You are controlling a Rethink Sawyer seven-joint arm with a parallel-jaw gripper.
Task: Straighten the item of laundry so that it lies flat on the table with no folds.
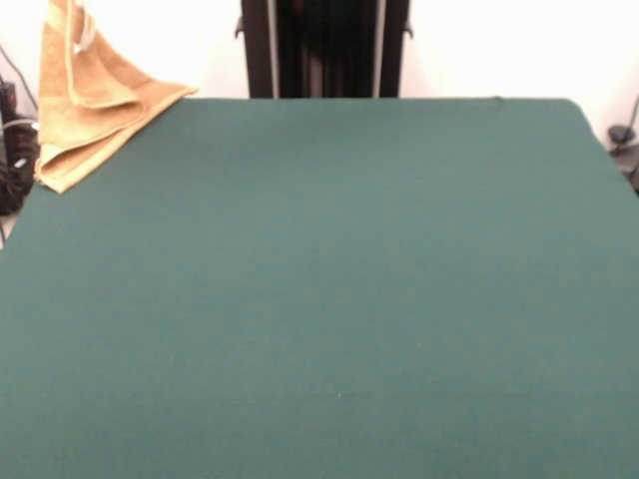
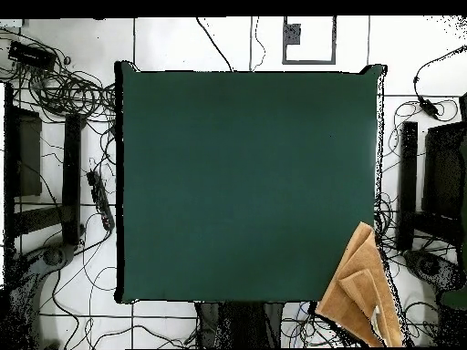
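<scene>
One towel (image 1: 90,95) hung lifted and folded at the table's (image 1: 319,299) corner, upper left of the front view, presumably gripper-held for spreading; gripper itself out of sight, state unknowable.

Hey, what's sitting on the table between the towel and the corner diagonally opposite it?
Nothing. In the overhead view only bare green table runs from the towel at one corner to the opposite corner. The front view shows the same: towel at a far corner.
</scene>
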